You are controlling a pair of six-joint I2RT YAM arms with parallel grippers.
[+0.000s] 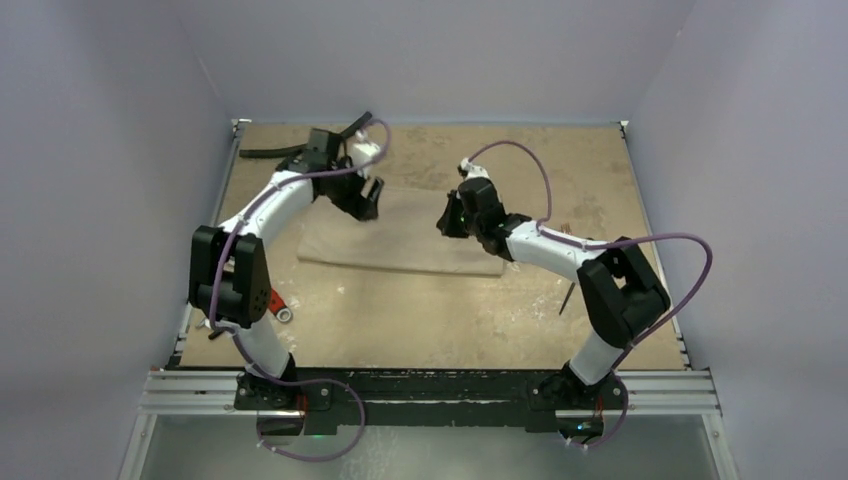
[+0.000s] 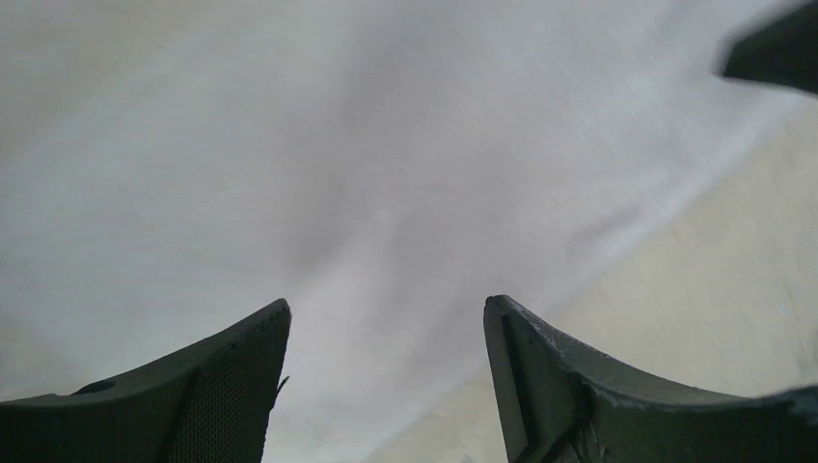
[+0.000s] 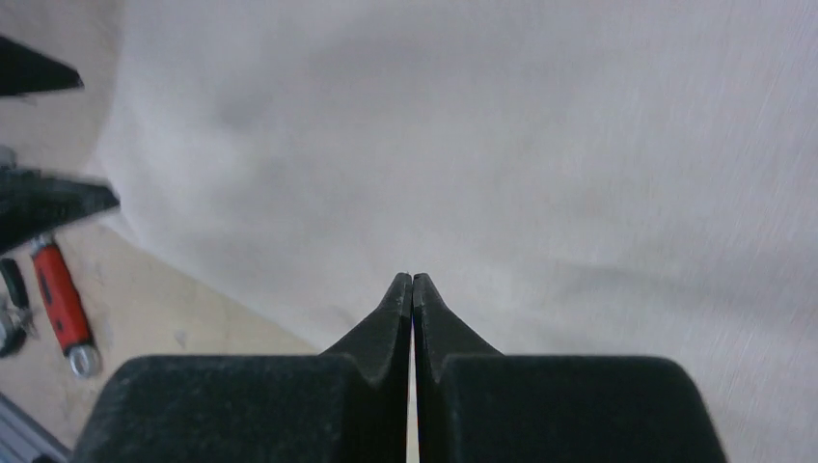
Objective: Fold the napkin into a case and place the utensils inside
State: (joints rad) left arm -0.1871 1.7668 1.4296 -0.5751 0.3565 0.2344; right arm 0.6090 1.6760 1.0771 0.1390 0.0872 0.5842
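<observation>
While the napkin (image 1: 410, 238) lies flat on the bench (image 1: 430, 315), my left tool (image 1: 371, 201) hangs apart above it, my right tool (image 1: 446, 217) together; black hose (image 1: 270, 153) far left, red-handled item (image 3: 60, 297) nearer.

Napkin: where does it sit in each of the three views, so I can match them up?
Top external: napkin lies flat mid-table, between the left tool and right tool.
Left wrist: napkin fills most of the frame; bare corner lower right.
Right wrist: napkin fills most of the frame; bare strip lower left.
Shared landmark: the tan tabletop bordering the napkin's edge.
</observation>
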